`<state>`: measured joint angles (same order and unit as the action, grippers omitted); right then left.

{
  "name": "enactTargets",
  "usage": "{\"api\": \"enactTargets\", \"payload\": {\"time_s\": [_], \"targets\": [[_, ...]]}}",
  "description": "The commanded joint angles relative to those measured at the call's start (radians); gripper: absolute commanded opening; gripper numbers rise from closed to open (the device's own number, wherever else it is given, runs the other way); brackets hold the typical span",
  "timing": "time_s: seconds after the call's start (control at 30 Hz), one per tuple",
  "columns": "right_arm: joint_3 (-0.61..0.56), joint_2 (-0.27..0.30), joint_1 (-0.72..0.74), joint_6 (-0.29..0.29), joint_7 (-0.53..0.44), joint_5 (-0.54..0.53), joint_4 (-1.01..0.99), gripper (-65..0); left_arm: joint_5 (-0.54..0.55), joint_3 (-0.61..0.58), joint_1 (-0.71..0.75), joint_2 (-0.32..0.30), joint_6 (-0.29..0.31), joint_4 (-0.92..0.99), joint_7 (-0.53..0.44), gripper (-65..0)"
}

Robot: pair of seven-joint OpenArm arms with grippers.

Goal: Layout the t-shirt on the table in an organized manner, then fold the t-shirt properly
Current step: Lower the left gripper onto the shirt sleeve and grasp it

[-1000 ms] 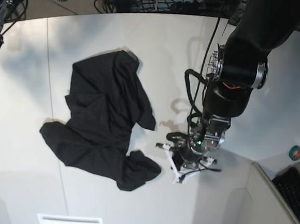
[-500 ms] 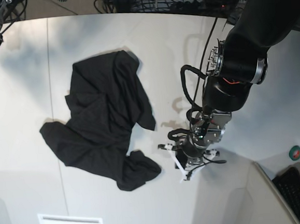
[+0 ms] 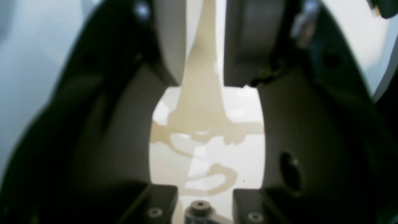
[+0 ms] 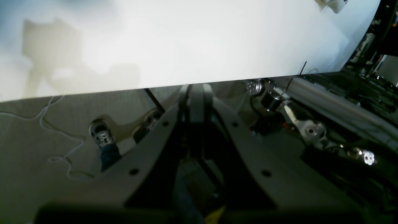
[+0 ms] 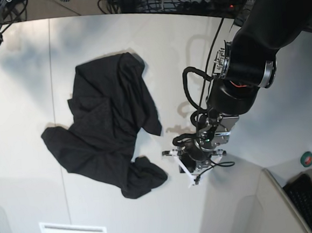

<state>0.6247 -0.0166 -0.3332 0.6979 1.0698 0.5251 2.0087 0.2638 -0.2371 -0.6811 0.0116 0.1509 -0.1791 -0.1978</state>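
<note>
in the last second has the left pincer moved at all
Yes. In the base view the left pincer has drawn slightly away from the t-shirt, which has stayed put.

Left gripper [image 5: 188, 167] jaws slightly parted, pointing down; right gripper [image 4: 196, 102] jaws closed.

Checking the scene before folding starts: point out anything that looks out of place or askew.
The t-shirt lies crumpled on the table, bunched and folded over itself, not spread flat. The left end effector is beside it over bare tabletop, holding nothing. Nothing looks spilled or damaged.
</note>
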Motion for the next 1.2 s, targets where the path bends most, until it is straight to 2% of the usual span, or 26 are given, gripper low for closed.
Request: {"api": "enactTargets", "payload": {"time_s": [0.0, 0.1, 0.27, 0.37, 0.5, 0.57, 0.6, 0.7, 0.97, 1.17], "targets": [[0.004, 0.010, 0.003, 0.000, -0.006, 0.014, 0.019, -65.0, 0.005, -0.003, -0.041, 0.015, -0.001, -0.013, -0.024, -53.2], [0.004, 0.005, 0.001, 0.000, -0.006, 0.014, 0.019, -65.0, 0.005, -0.032, -0.048, 0.037, -0.001, -0.009, -0.025, -53.2], [0.004, 0.004, 0.003, 0.000, -0.003, 0.014, 0.019, -65.0, 0.007, -0.112, -0.059, 0.074, -0.064, -0.009, -0.025, -53.2], [0.019, 0.004, -0.001, 0.000, -0.006, 0.014, 0.019, -65.0, 0.013, -0.107, -0.058, 0.092, -0.099, -0.009, -0.025, -53.2], [0.063, 0.004, 0.001, 0.000, -0.004, 0.014, 0.019, -65.0, 0.015, -0.100, -0.036, 0.093, -0.113, -0.007, -0.056, -53.2], [0.096, 0.005, 0.001, 0.000, -0.006, 0.014, 0.019, -65.0, 0.015, -0.057, -0.035, 0.090, -0.173, -0.001, -0.076, -53.2], [0.119, 0.005, 0.003, 0.000, -0.006, 0.014, 0.019, -65.0, 0.012, -0.028, -0.035, 0.090, -0.184, 0.019, -0.081, -53.0], [0.211, 0.010, 0.018, 0.000, -0.006, 0.014, 0.019, -65.0, 0.005, 0.006, -0.039, 0.090, -0.184, 0.056, -0.085, -53.0], [0.335, 0.008, 0.019, 0.000, -0.007, 0.014, 0.019, -65.0, 0.012, 0.017, -0.036, 0.093, -0.184, 0.059, -0.085, -53.3], [0.369, 0.007, 0.015, 0.000, -0.007, 0.014, 0.019, -65.0, 0.012, 0.011, -0.024, 0.095, -0.184, 0.054, -0.085, -53.3]]}}
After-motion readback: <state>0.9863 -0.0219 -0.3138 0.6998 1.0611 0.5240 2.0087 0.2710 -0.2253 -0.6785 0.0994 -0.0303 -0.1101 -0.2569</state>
